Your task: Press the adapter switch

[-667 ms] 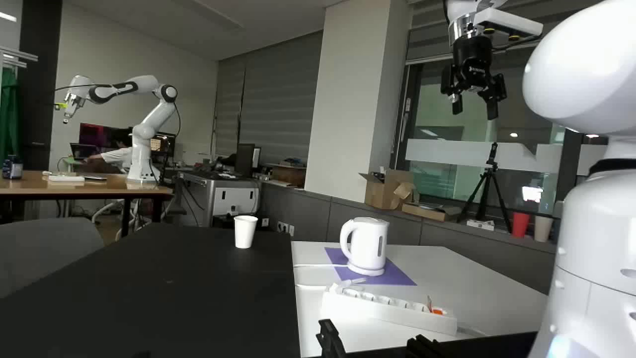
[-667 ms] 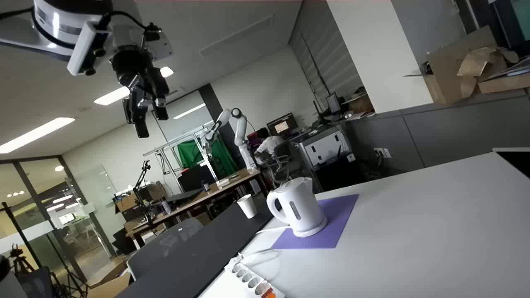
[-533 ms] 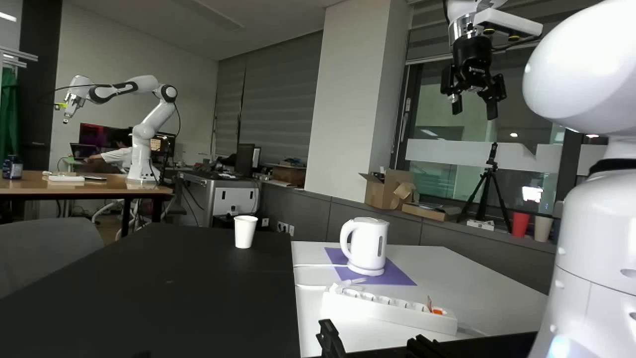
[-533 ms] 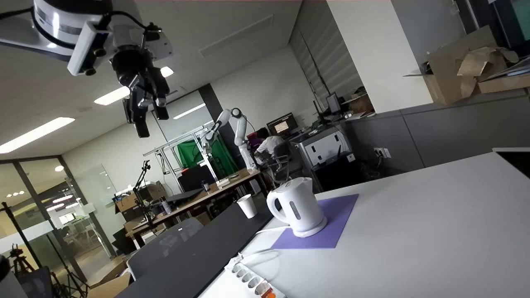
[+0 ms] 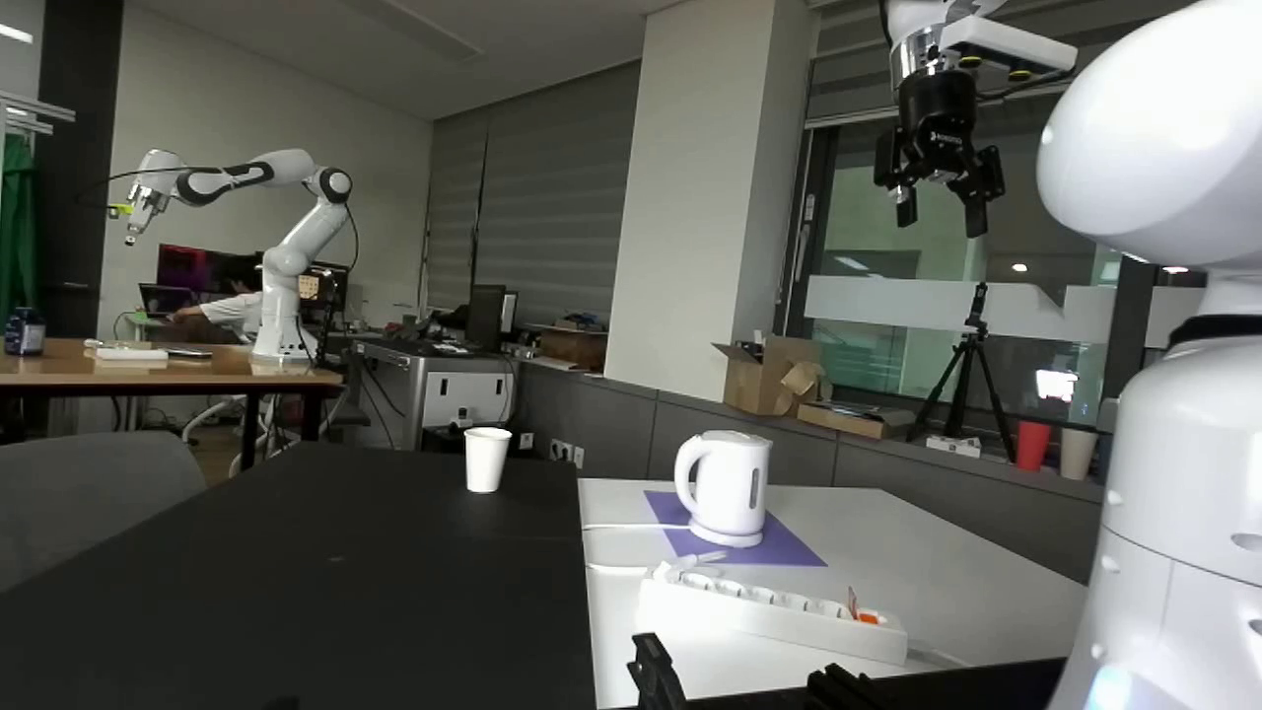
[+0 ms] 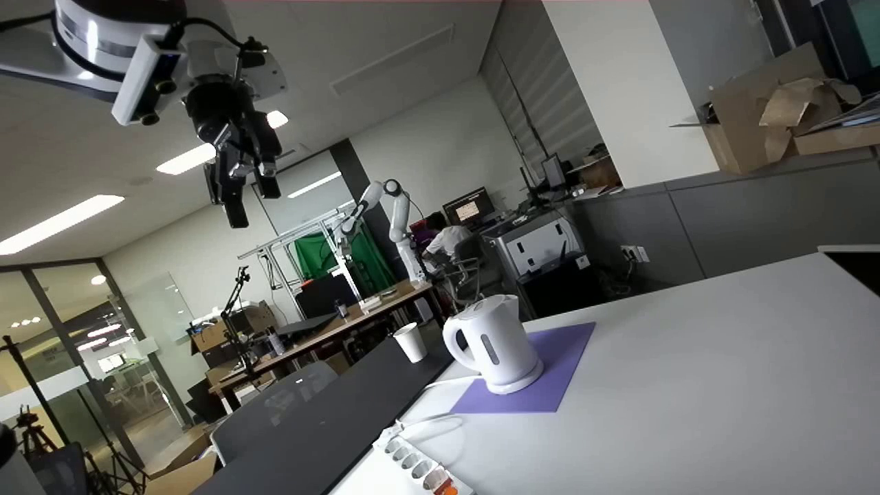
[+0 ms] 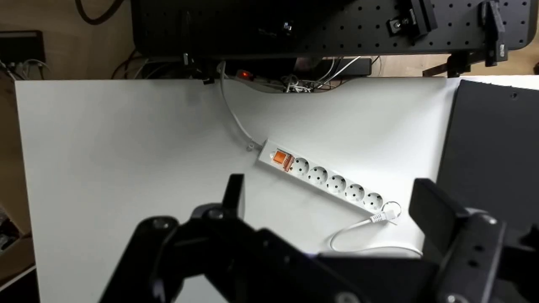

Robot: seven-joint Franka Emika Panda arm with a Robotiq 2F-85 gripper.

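The adapter switch is a small orange-red button near one end of a long white power strip (image 7: 266, 152). The switch (image 7: 279, 157) shows clearly in the wrist view, with a reddish flap standing beside it. The switch shows small in both exterior views (image 5: 868, 618) (image 6: 450, 491). The strip lies on the white table, with a row of round sockets. A plug (image 7: 383, 216) sits at its other end. My gripper (image 5: 942, 219) is open and empty, high above the table and well apart from the strip. It also shows in an exterior view (image 6: 251, 204) and the wrist view (image 7: 328, 185).
A white kettle (image 5: 728, 488) stands on a purple mat (image 5: 789, 548) beyond the strip. A white paper cup (image 5: 486, 460) stands on the black table (image 5: 335, 552) beside the white one. A black perforated plate (image 7: 337, 29) with clamps borders the white table. Cords run from both strip ends.
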